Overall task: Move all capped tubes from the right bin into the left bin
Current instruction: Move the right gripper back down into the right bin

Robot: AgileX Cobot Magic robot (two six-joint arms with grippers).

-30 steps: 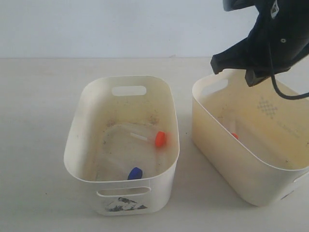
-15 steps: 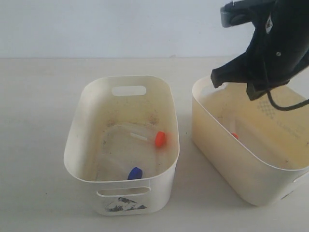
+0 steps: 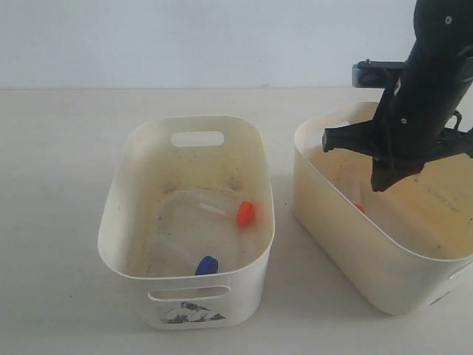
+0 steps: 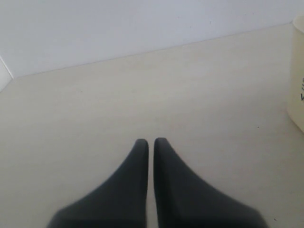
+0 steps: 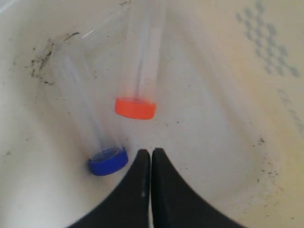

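The cream-yellow right bin (image 3: pixel 347 229) holds an orange-capped tube (image 5: pixel 136 108) and a blue-capped tube (image 5: pixel 108 161), both lying on its floor. From outside, only a bit of the orange cap (image 3: pixel 359 208) shows above the bin's wall. My right gripper (image 5: pixel 151 152) is shut and empty, its tips just short of both caps; it hangs inside the bin (image 3: pixel 380 183). The off-white left bin (image 3: pixel 118 222) holds another orange-capped tube (image 3: pixel 244 213) and a blue-capped one (image 3: pixel 207 265). My left gripper (image 4: pixel 148 141) is shut over bare table.
A diamond dotted pattern (image 5: pixel 268 42) marks the right bin's inner wall, with dirt specks (image 5: pixel 40 61) on its floor. The off-white bin's edge (image 4: pixel 297 95) shows in the left wrist view. A pale wall (image 3: pixel 185 37) stands behind the table.
My right arm has come down from above the right bin's far rim into the bin. The tubes and both bins have not moved.
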